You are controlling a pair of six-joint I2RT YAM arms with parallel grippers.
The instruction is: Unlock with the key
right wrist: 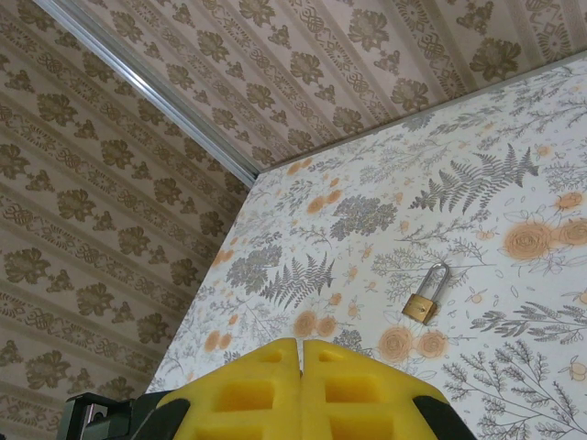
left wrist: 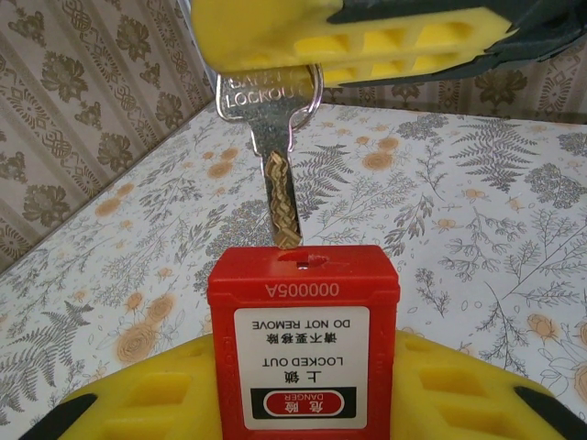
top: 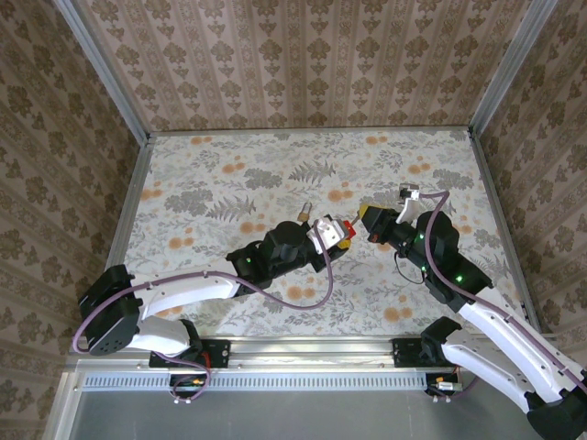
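My left gripper (left wrist: 303,390) is shut on a red plastic lock body (left wrist: 303,344) with a white "LOCKED OUT / DO NOT REMOVE" label, its keyhole face pointing away from the camera. The silver key (left wrist: 275,147), stamped "LOCKOUT" on its head, hangs blade-down from my right gripper (left wrist: 348,37), which is shut on the head. The blade tip is just short of the keyhole slot (left wrist: 303,261); the whole blade stays outside. In the top view the left gripper (top: 332,233) and right gripper (top: 371,223) face each other mid-table. In the right wrist view the right gripper's (right wrist: 301,357) yellow pads (right wrist: 248,394) hide the key.
A small brass padlock (right wrist: 424,295) with a silver shackle lies flat on the floral tabletop, just beyond the left gripper (top: 301,212). Patterned walls enclose the table (top: 229,165) on the left, far and right sides, with open surface all around the two grippers.
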